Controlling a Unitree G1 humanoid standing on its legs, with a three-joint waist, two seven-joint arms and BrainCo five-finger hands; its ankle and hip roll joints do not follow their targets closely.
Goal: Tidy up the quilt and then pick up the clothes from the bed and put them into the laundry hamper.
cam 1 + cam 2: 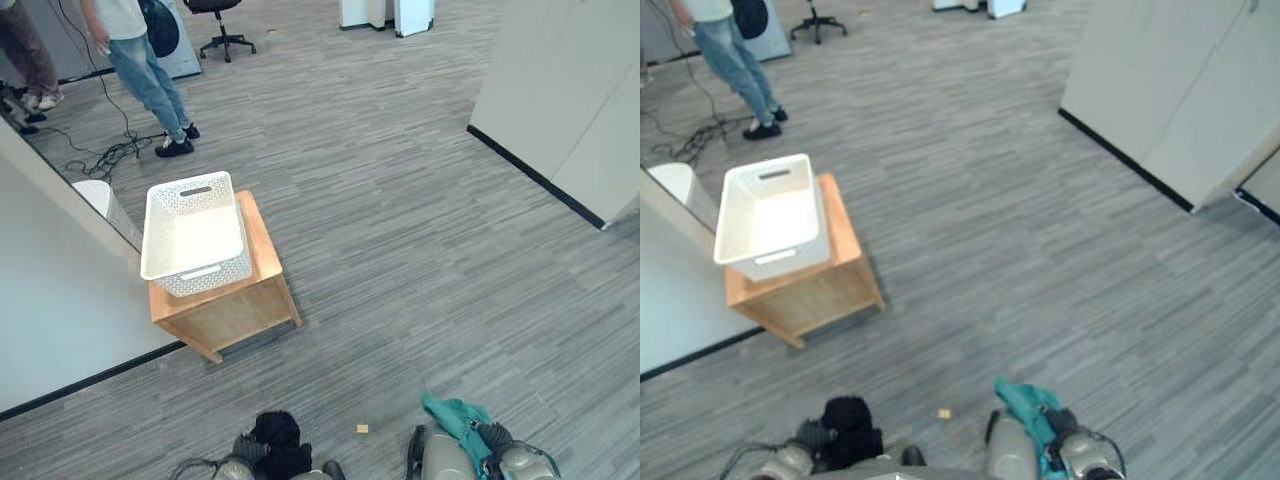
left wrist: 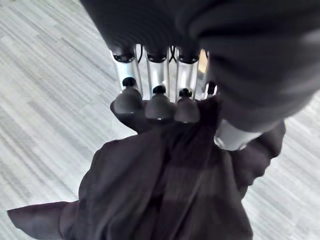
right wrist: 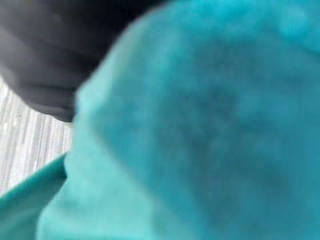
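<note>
The white hamper (image 1: 195,235) stands ahead and to the left of both hands. The left hand (image 2: 159,97), fingers curled round the dark garment (image 2: 165,190), is nearer to it. The teal garment (image 1: 455,418) covers the right hand (image 1: 495,437), so I cannot tell its fingers.

We see bare floor (image 1: 400,260) between us and the white hamper (image 1: 194,232), open-topped on its wooden stand (image 1: 262,285); a person (image 1: 145,70) stands well beyond.

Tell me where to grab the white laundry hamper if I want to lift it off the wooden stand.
Grip the white laundry hamper by the slot handles cut into its two short end walls, one hand at each, coming from above. It stands upright and open-topped on the wooden stand, so the rim and both slots look reachable.
</note>
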